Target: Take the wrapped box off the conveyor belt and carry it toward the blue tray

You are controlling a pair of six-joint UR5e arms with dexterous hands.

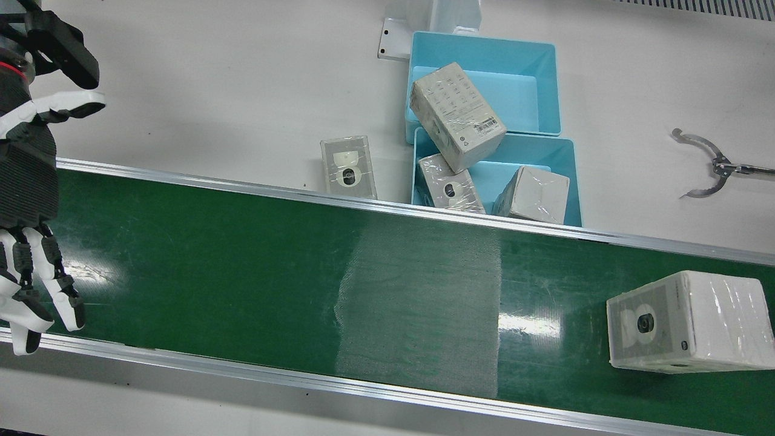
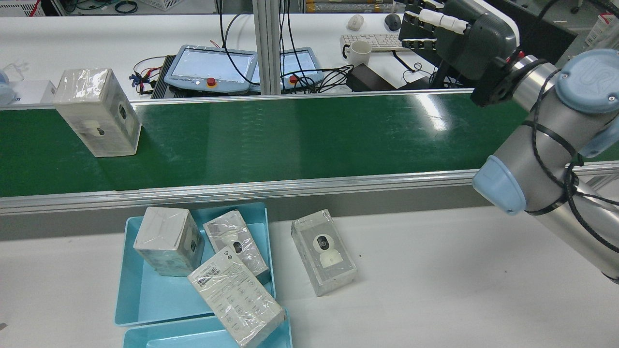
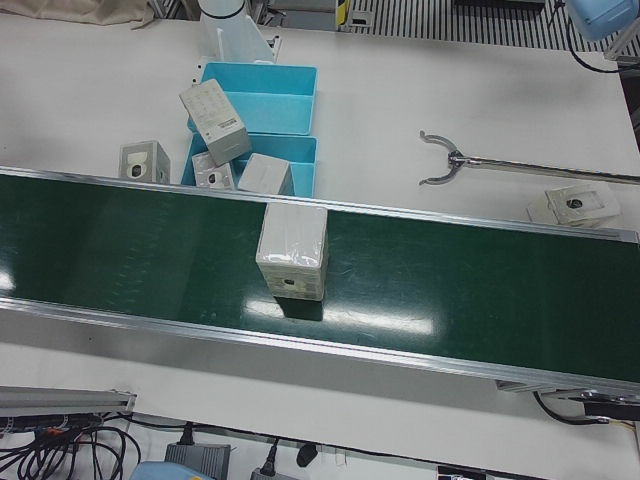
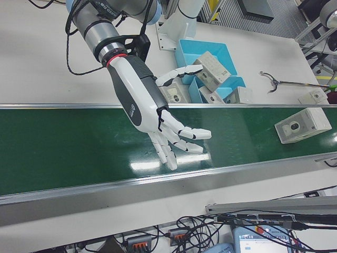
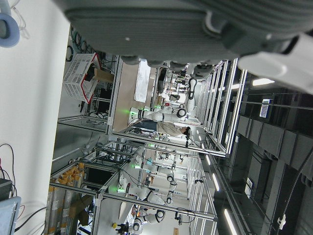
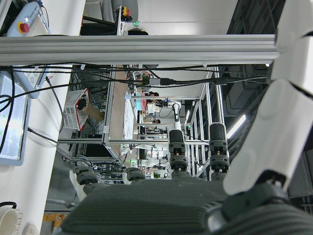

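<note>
Your right hand [image 4: 158, 113] hovers over the conveyor belt [image 1: 242, 266], fingers spread wide, holding nothing, palm facing sideways along the belt. In the front view it sits at 9 o'clock, at the belt's far left end.

The wrapped box [image 1: 690, 321] to pick is on the belt at 3 o'clock in that view, well apart from the hand, lying with its camera print facing the hand's end of the belt. Nothing touches it.

Past the belt, at 12 o'clock, the blue tray [image 1: 569, 181] holds two wrapped boxes, and a third leans across into the second tray [image 1: 545, 79] behind. One loose box [image 1: 348, 166] lies on the table just beside them.

Left hand: only its underside shows in its own camera; can't tell its state.

Progress: pick not started. Left to do: reach, grasp, lift, carry.
</note>
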